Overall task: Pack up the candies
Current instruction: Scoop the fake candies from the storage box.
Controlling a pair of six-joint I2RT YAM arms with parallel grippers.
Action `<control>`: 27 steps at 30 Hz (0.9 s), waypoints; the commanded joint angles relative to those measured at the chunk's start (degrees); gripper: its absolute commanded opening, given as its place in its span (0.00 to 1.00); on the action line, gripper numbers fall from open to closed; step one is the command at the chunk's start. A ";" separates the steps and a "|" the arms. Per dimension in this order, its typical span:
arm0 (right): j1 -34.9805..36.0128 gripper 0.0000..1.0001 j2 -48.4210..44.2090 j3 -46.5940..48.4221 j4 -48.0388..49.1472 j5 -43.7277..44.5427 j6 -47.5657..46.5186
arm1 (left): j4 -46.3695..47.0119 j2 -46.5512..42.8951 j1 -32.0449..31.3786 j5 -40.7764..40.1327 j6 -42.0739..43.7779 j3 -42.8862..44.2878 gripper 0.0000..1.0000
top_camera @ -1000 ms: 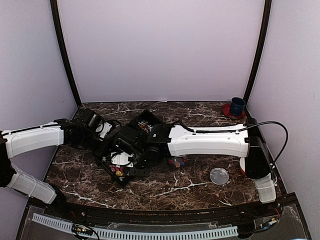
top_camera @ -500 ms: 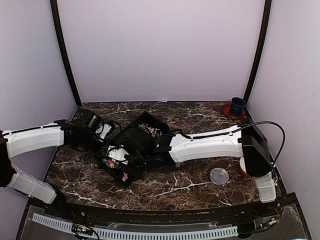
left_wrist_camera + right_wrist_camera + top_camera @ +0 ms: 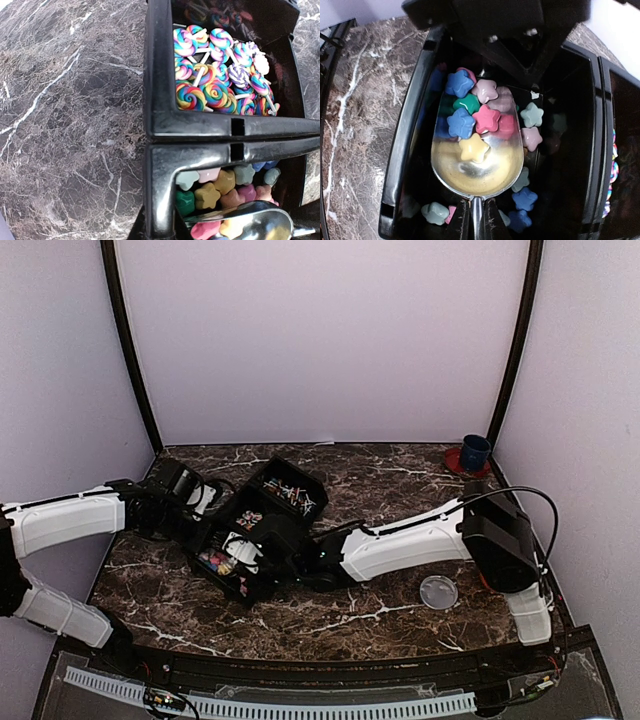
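Inside the tray's (image 3: 407, 130) star compartment | right pincer (image 3: 476, 220) grasping scoop (image 3: 477, 172) handle | candies (image 3: 475, 117) heaped straight ahead along the scoop's long axis | left pincer (image 3: 205, 502) clenched at tray's side

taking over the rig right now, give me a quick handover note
Left gripper: jaws shut at the black three-compartment tray's left edge in the top view; grip unclear.
Right gripper: jaws shut on the metal scoop's handle, bowl inside the tray.
Candies: pastel star candies heaped in the scoop, more loose around it; swirl lollipops in the neighbouring compartment.
Done: scoop loaded.
Left: carry and empty that load, probably repeat.
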 commanded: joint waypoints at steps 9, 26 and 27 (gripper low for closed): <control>-2.27 0.00 -6.12 -20.69 21.78 -3.54 2.46 | 13.03 -6.13 0.09 9.30 -5.58 3.53 0.00; -2.98 0.00 -13.58 -32.05 31.59 1.13 2.75 | 11.50 -5.06 1.25 7.98 -6.11 4.05 0.00; -2.97 0.00 -13.86 -32.42 32.10 1.18 2.63 | 11.47 -5.05 1.33 8.00 -6.15 4.02 0.00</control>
